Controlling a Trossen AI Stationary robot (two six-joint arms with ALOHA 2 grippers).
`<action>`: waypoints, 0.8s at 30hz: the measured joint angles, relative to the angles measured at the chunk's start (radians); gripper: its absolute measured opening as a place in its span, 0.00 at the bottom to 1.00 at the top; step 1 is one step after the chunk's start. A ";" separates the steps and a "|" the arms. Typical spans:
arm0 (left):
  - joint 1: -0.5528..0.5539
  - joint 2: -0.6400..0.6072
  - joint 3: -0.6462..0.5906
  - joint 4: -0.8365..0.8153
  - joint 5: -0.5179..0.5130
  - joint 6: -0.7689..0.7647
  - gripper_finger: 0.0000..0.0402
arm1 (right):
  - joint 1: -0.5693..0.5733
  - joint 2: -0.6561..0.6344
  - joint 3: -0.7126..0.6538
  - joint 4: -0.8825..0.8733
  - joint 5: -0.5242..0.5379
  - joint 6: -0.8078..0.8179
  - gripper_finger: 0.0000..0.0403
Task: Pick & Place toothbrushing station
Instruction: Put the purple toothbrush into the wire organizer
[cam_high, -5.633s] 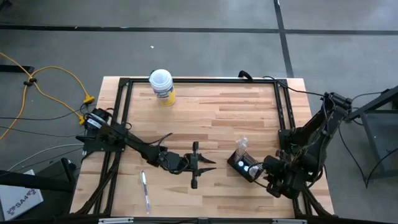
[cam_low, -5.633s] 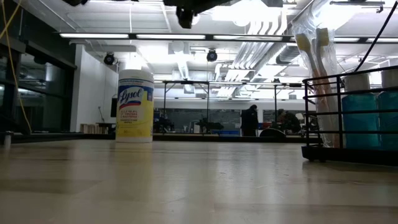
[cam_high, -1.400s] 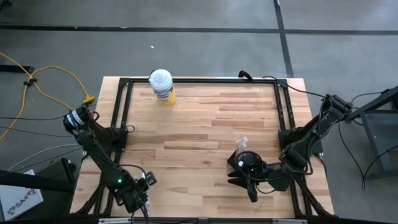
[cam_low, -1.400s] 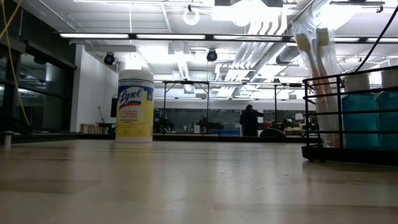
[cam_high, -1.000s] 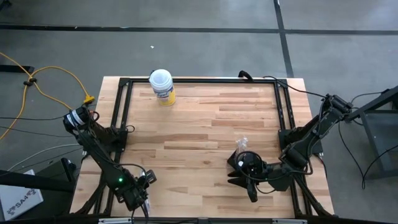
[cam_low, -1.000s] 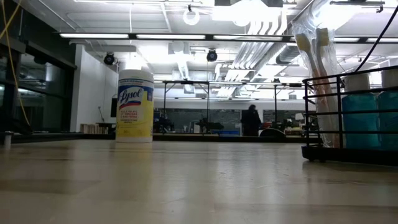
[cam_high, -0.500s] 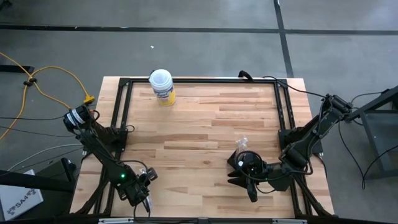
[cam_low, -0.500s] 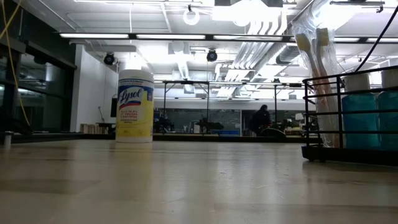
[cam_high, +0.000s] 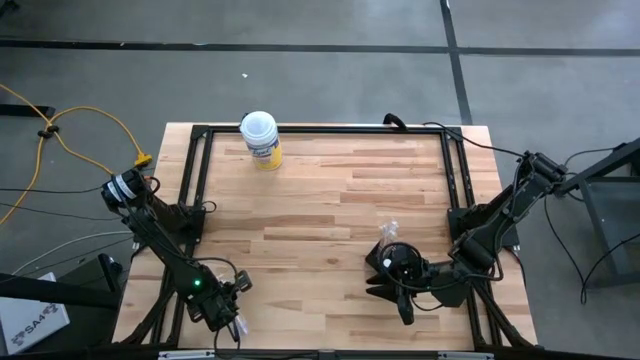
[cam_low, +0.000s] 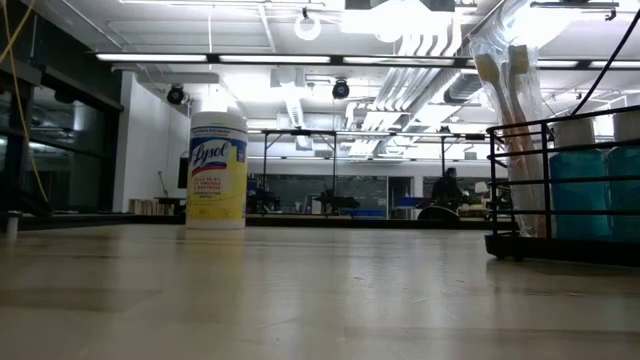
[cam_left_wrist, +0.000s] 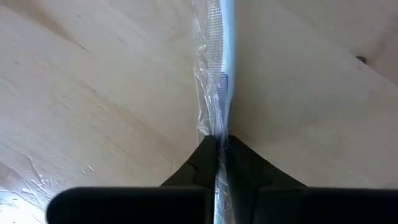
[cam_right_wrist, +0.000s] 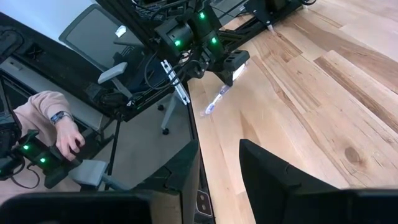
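Closest to the front edge of the table (cam_high: 330, 215), the left gripper (cam_left_wrist: 217, 152) is down at the front-left corner with its fingers pinched shut on a wrapped toothbrush (cam_left_wrist: 219, 81), a thin clear-plastic sleeve lying flat on the wood. My guess is it clamps low and right on the wrapper because the thing is so flat there's nothing else to grab. The right wrist view shows the same spot from across the table.

Over on the front-right side, the right gripper (cam_high: 392, 287) sits just in front of the toothbrushing station (cam_high: 394, 258), its fingers spread apart around nothing, with only bare wood between them in its own camera. So it looks parked next to the holder. The station itself is a black holder on the table right of centre, near the right frame rail, with crinkly plastic-wrapped brushes sticking up out of it and blue containers (visible in the low view).

Between the two arms the wood is bare, so I'd say nothing really blocks a carry across to the station except the right gripper sitting close to it.

Farther back, the Lysol canister (cam_high: 261, 139) stands upright near the back-left edge, well apart from everything. Off the table, a person's hand (cam_right_wrist: 67, 135) rests on a controller.
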 joint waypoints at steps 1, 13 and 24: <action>0.000 0.000 0.000 0.000 -0.001 0.000 0.03 | 0.000 0.000 0.000 0.000 0.000 0.000 0.27; 0.001 -0.021 0.007 0.009 -0.080 0.023 0.02 | 0.000 0.000 0.000 0.000 0.000 0.000 0.27; 0.132 -0.197 0.024 0.198 -0.203 -0.008 0.02 | -0.001 0.000 0.000 0.000 0.001 -0.036 0.27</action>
